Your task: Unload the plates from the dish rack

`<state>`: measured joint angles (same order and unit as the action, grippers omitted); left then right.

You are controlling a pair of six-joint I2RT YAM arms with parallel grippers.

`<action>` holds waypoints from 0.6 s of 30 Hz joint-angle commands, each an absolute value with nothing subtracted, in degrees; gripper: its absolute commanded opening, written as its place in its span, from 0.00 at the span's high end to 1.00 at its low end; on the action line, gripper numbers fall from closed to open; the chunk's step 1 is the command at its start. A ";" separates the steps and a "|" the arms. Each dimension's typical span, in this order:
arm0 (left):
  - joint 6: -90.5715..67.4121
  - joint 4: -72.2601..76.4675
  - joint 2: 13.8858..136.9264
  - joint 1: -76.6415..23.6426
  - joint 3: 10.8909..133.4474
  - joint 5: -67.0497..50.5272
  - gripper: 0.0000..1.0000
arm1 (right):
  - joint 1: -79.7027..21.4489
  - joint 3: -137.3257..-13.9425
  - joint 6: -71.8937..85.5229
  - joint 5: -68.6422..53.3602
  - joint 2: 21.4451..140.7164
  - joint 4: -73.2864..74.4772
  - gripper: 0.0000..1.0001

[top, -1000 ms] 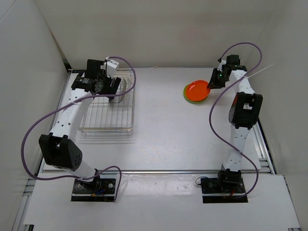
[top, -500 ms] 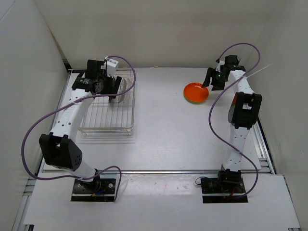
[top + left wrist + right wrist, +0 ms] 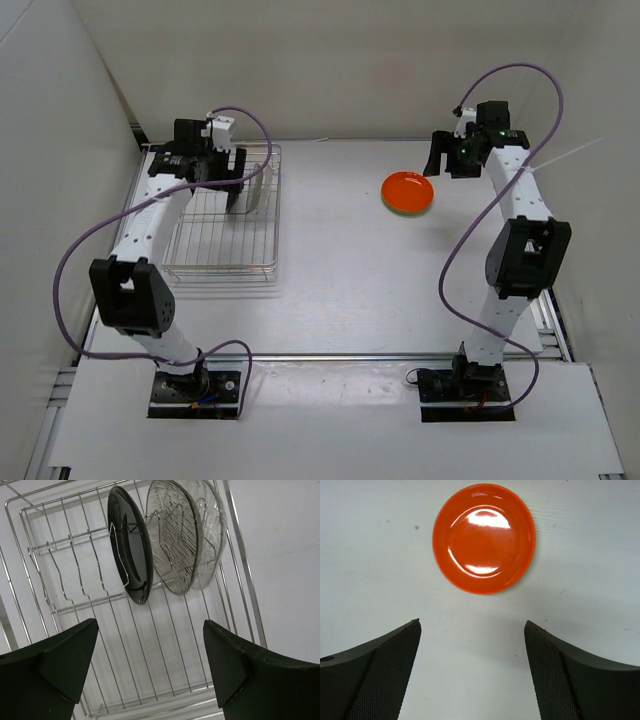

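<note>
Glossy round orange plate (image 3: 484, 537), wire-grid rack (image 3: 243, 555)

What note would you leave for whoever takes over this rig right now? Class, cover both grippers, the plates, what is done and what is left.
Grippers: the left gripper is open and empty, over the rack. The right gripper is open and empty, clear of the orange plate.
Plates: the orange plate lies on the green plate on the table. The black plate and two glass plates stand upright side by side in the rack. The green plate's rim shows under the orange plate.
Done: orange and green unloaded.
Left: black and two glass.
</note>
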<state>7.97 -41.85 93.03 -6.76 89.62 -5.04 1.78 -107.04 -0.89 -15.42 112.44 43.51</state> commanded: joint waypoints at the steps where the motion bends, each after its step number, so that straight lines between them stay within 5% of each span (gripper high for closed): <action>1: 5.80 -38.68 96.32 -5.45 93.42 -8.26 0.04 | 0.01 -102.93 -3.78 -14.24 106.97 44.47 0.13; 11: 5.27 -35.42 107.75 -4.83 100.45 -8.26 0.14 | -3.52 -101.86 -4.39 -14.24 102.49 46.41 0.13; 18: 4.75 -35.42 110.92 -4.83 100.99 -7.74 0.42 | -4.04 -101.34 -4.39 -14.24 101.34 46.41 0.13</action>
<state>5.19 -36.36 111.94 -4.89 98.74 -7.14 -4.01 -101.32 -3.49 -14.70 104.38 46.48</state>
